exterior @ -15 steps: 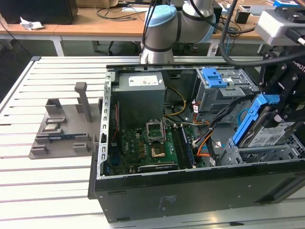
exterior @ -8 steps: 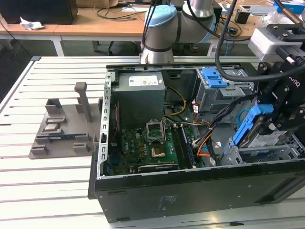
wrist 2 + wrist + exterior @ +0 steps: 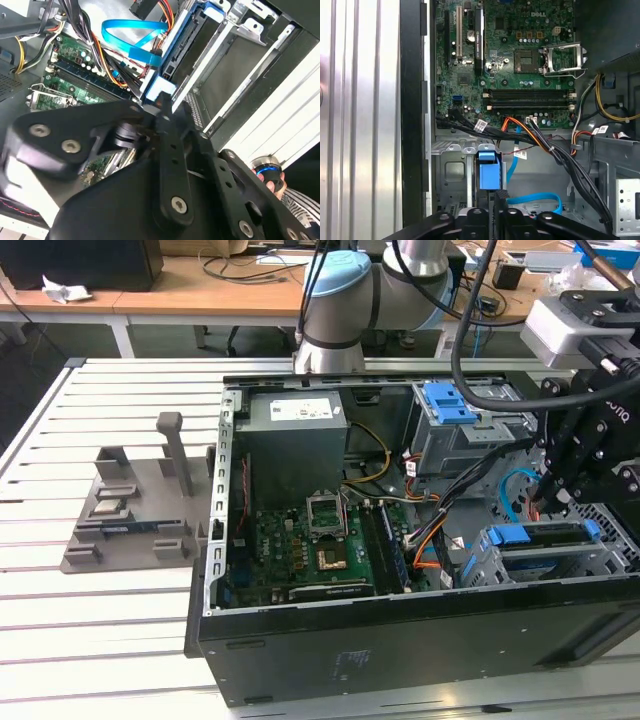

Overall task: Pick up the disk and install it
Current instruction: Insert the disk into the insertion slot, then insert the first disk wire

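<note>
While the arm hangs over the open case [image 3: 400, 640], its gripper [image 3: 541, 508] is about level with the case's open top, at the end on the exterior view's right. The disk [image 3: 540, 537] sits there in a metal rack inside the case, with its blue frame showing at both ends. The gripper is just above the disk, very near it. I cannot tell if it touches the disk, and I cannot tell if the jaws are open or shut.

In the first wrist view, the gripper [image 3: 500, 199] is right by the blue tab [image 3: 488, 172] of the frame. A blue cable [image 3: 535, 197] loops close to it.

A green board [image 3: 320, 540] lies in the middle of the case. A grey box [image 3: 295, 440] stands at the far side of the case. Outside the case, on the table [image 3: 100, 620], sits a grey holder [image 3: 130, 510].
</note>
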`<state>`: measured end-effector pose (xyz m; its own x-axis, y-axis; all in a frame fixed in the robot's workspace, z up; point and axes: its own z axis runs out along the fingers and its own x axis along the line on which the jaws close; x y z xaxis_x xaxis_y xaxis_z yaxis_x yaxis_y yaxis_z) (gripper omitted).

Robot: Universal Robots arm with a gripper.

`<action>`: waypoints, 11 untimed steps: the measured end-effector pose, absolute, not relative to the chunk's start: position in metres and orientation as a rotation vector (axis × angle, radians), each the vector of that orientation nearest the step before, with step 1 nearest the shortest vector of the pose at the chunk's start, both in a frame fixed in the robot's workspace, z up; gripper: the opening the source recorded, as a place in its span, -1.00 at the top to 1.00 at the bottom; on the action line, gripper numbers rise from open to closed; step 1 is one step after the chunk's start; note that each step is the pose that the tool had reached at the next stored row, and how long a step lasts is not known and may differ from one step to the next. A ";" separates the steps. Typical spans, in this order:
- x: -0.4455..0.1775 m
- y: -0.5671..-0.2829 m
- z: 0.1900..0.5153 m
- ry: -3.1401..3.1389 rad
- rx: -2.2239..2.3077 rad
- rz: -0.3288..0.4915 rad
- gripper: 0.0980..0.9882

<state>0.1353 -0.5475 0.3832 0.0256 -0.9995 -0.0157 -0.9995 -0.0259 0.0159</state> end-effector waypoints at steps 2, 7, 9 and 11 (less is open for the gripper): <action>0.135 -0.548 0.383 -2.192 2.249 -0.035 0.98; 0.135 -0.548 0.383 -2.192 2.249 -0.035 0.98; 0.135 -0.548 0.383 -2.192 2.249 -0.035 0.98; 0.135 -0.548 0.383 -2.192 2.249 -0.035 0.98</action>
<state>0.1353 -0.5475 0.3830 0.0257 -0.9995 -0.0156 -0.9995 -0.0259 0.0159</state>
